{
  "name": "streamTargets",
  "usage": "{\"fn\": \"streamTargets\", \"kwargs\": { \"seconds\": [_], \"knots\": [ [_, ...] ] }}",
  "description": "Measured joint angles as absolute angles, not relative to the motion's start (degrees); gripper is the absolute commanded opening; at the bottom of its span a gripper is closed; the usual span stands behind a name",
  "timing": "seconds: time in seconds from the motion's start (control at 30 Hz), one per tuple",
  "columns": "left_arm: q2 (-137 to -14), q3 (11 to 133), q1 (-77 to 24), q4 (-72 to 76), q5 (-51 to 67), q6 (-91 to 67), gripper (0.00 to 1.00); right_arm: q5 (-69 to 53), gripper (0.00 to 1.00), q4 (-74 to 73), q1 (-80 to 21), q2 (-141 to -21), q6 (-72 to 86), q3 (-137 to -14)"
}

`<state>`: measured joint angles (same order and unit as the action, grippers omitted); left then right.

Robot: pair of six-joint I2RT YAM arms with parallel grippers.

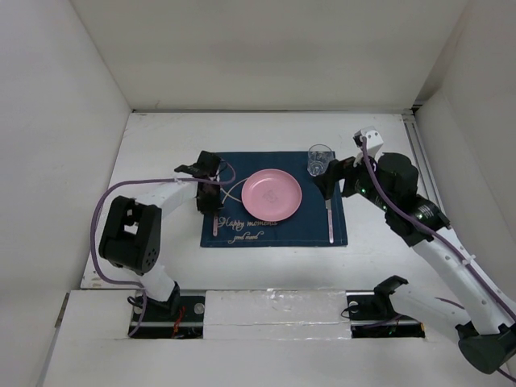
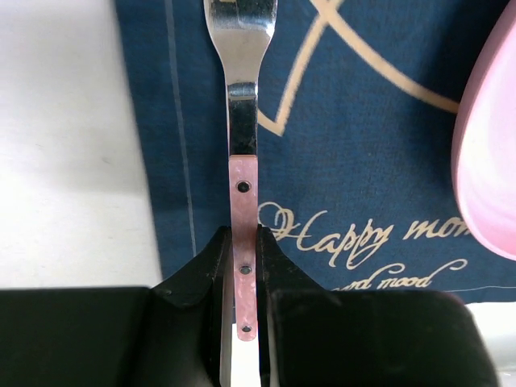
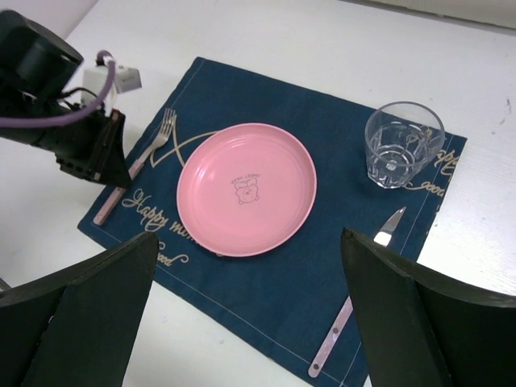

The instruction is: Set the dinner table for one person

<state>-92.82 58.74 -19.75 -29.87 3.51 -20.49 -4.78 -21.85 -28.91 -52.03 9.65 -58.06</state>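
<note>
Our left gripper (image 2: 243, 242) pinches the fork (image 2: 242, 105) by its thin pink handle. The fork is light, hard and slippery. Our right gripper (image 3: 250, 238) is wide open.

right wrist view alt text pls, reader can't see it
Pink plate on a navy placemat; fork at left with the left gripper on its handle, glass and knife at right, open right gripper framing the bottom.

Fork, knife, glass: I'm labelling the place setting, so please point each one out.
fork (image 2: 243, 185), left wrist view, top of its pink handle.
knife (image 3: 332, 337), right wrist view, middle of its pink handle.
glass (image 3: 394, 163), right wrist view, its thick base.
</note>
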Motion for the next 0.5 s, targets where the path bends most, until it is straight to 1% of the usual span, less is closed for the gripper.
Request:
{"fn": "streamTargets", "kwargs": {
  "seconds": [0.13,0.5],
  "knots": [
    [-94.08,58.74,-21.98,-30.72,0.93,-21.76,0.00,-4.43,1.00,-21.85,-28.91,-51.37,9.43,-58.04],
    [-94.06,58.74,-21.76,-31.16,-3.20,-23.81,0.00,-4.32,1.00,-21.85,-28.91,-51.35,8.97,-58.02]
  ]
}}
